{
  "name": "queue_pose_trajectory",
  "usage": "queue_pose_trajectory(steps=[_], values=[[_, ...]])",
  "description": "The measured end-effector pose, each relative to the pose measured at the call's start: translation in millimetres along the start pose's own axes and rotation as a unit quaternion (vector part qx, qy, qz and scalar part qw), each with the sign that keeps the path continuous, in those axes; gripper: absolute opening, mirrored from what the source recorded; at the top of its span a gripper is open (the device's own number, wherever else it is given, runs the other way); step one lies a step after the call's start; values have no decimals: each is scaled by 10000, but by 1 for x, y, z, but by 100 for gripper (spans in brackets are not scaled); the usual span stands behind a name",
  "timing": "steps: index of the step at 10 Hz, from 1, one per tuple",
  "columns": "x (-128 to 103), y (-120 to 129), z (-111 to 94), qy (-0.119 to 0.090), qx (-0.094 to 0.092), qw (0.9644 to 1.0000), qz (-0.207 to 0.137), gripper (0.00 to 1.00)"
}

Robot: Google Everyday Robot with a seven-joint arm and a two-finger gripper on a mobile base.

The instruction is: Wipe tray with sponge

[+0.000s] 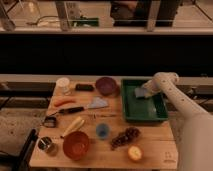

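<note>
Green tray [150, 114], sponge [138, 93] at its far end partly under gripper [145, 91]

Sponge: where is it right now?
Camera view: the sponge lies inside the green tray, in its back-left part, right of the purple bowl, with the gripper at it.

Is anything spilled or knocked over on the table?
Nothing stands out. The gripper is at the sponge in a far corner of the tray, and no spill shows on the table.
</note>
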Motion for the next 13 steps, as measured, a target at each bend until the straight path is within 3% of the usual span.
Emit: queue_pose_trajectory(steps=[4, 5, 9, 13], values=[[-19, -5, 4, -151, 74, 9998, -142, 6], [-15, 2, -2, -110, 109, 9998, -135, 6], [-21, 22, -45, -15, 451, 9990, -76, 6], [-37, 44, -94, 143, 880, 9960, -108, 6]])
